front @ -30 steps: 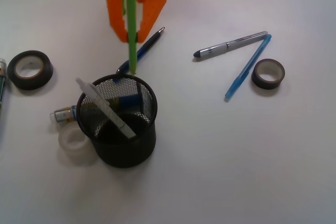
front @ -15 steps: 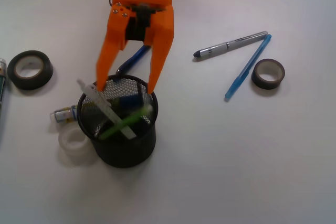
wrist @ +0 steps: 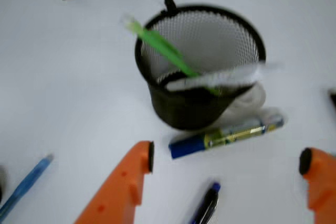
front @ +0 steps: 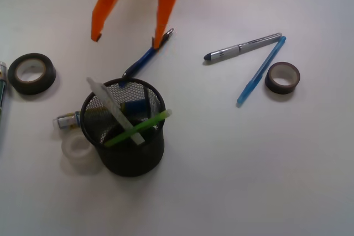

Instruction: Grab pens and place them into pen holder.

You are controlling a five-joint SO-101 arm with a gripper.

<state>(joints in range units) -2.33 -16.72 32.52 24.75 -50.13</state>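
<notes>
Green pen [front: 138, 128] overhanging pen holder [front: 130, 156] rim, jaws [front: 126, 40] wide above.

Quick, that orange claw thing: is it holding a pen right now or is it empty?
Orange claw: open, jaws spread wide, holding nothing; the lime green pen lies in the black wire-mesh cup.

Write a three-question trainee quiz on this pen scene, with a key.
1. How many pens rest in the holder?
2. True or false: the gripper is shut on the green pen.
3. Which pen lies nearest the gripper's fingertips: A) grey pen, B) dark blue pen, C) light blue pen?

Key:
1. Two, the white pen and the green pen.
2. False; its jaws are open and hold nothing.
3. B.
</notes>
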